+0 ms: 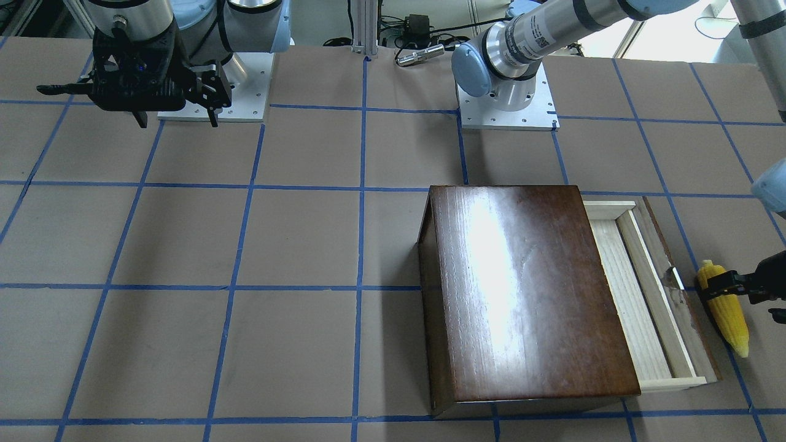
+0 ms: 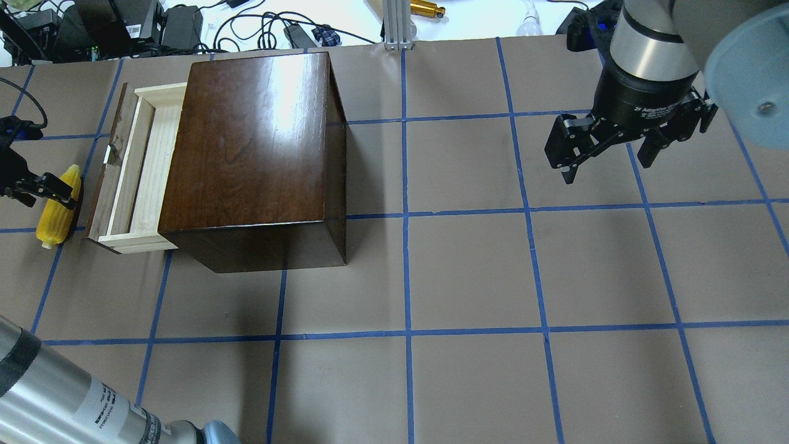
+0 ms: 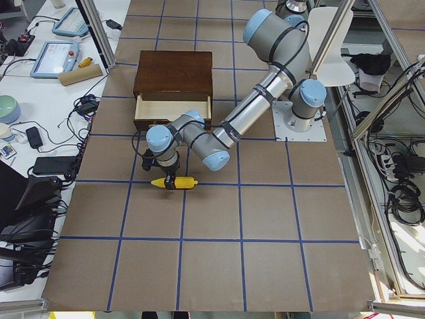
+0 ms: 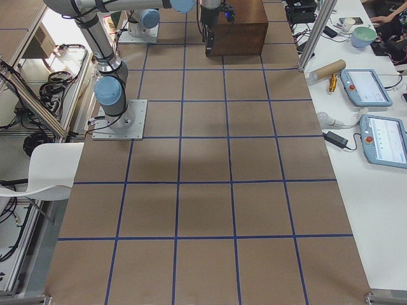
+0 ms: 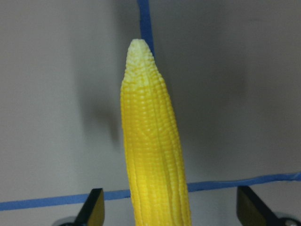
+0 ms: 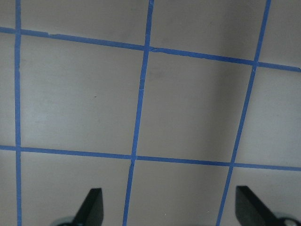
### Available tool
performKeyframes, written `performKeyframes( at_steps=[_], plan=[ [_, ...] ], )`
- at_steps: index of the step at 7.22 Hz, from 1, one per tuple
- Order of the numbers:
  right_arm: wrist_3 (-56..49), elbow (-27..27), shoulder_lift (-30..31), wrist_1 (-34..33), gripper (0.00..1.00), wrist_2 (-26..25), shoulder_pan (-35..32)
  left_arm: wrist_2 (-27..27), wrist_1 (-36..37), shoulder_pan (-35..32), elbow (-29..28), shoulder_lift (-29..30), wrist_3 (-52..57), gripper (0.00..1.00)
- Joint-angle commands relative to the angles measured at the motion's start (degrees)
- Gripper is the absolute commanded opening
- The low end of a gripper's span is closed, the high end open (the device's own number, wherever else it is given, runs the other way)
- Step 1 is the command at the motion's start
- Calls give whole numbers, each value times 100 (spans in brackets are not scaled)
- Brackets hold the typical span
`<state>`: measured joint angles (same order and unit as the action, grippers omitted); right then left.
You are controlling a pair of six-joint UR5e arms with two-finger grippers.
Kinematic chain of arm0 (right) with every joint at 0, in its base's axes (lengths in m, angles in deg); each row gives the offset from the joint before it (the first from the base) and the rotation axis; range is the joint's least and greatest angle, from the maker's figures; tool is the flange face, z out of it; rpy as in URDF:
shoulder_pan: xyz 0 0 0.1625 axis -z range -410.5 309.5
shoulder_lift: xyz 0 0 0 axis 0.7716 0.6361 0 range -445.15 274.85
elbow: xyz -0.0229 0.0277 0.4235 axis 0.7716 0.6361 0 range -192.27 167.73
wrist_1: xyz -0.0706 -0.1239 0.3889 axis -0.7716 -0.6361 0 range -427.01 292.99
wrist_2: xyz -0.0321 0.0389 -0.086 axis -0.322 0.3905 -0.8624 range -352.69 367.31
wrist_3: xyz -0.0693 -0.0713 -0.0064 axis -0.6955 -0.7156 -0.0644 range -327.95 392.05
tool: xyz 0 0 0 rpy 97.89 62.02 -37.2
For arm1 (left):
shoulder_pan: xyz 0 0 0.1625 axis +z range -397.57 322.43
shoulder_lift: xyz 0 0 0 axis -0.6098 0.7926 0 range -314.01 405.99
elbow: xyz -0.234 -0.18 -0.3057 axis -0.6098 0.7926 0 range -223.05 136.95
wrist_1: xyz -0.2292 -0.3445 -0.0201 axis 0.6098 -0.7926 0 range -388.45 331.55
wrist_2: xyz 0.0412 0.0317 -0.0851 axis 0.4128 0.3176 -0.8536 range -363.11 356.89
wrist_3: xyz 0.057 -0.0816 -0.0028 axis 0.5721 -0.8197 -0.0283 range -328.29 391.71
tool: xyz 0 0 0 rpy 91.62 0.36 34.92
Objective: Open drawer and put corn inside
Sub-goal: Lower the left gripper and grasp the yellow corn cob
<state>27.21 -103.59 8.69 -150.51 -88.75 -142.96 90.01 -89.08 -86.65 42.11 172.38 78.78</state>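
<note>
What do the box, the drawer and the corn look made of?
Box: wood, it seems, dark-brown glossy varnish; grain lines and a glare patch show. Drawer: pale bare wood, matte, grain visible. Corn: likely moulded plastic, uniform bright-yellow kernels with slight sheen; can't be sure.

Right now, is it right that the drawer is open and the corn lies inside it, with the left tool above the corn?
Not quite: the drawer is open and the left tool is above the corn, but the corn lies outside the drawer, beside its front panel, as the front-facing view shows.
</note>
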Motion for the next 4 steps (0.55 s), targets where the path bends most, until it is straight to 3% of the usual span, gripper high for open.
performKeyframes(
  at_steps=[1, 4],
  plan=[
    [0, 0, -6, 0, 100, 0, 0, 39, 139, 4, 71, 192, 4, 100],
    [0, 0, 3, 0, 100, 0, 0, 48, 183, 4, 62, 219, 13, 100]
  ],
)
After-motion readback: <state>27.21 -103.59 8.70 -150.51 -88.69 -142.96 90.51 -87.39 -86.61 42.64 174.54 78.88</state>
